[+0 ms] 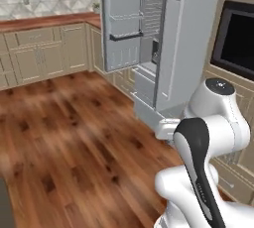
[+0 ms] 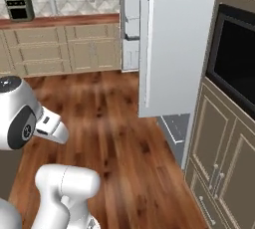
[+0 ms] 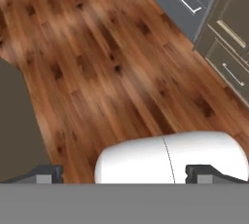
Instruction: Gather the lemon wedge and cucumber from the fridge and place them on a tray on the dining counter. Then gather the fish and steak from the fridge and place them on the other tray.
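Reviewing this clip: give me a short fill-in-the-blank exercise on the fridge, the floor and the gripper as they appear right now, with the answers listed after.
1. The left door of the fridge stands ____.
2. The floor in front of the fridge is made of ____.
3. In the hand view, the gripper has its two fingers spread ____ with nothing between them.
4. To the right of the fridge, a dark ____ is built into the cabinets.

Missing words: open; wood; apart; oven
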Tool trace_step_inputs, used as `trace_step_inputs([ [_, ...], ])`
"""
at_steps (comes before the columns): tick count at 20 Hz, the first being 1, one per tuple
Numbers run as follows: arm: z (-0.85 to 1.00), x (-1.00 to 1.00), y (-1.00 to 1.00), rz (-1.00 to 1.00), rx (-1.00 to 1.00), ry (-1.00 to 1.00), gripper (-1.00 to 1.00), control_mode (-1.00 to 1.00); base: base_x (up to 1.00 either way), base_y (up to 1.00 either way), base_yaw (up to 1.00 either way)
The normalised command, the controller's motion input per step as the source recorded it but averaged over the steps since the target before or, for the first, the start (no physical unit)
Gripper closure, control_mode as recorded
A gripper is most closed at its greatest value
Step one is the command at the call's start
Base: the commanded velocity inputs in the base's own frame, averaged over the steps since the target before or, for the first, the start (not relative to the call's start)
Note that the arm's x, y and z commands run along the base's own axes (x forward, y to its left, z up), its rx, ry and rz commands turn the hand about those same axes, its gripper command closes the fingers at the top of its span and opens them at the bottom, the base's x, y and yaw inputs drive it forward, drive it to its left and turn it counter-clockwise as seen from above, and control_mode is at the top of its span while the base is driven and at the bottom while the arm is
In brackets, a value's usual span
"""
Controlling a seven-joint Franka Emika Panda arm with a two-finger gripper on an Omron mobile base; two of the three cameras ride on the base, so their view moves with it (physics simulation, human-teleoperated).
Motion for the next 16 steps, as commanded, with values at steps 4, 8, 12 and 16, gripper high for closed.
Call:
trace_step_inputs([
  [4, 0.0, 0.0, 0.0, 0.0, 0.0, 0.0, -1.0, 1.0, 1.0, 0.28, 0.0],
  [8, 0.0, 0.0, 0.0, 0.0, 0.0, 0.0, -1.0, 1.0, 1.0, 0.31, -0.02],
  [12, 0.0, 0.0, 0.0, 0.0, 0.0, 0.0, -1.0, 1.0, 0.95, 0.39, -0.13],
  [16, 0.0, 0.0, 0.0, 0.0, 0.0, 0.0, -1.0, 1.0, 0.84, 0.42, -0.26],
])
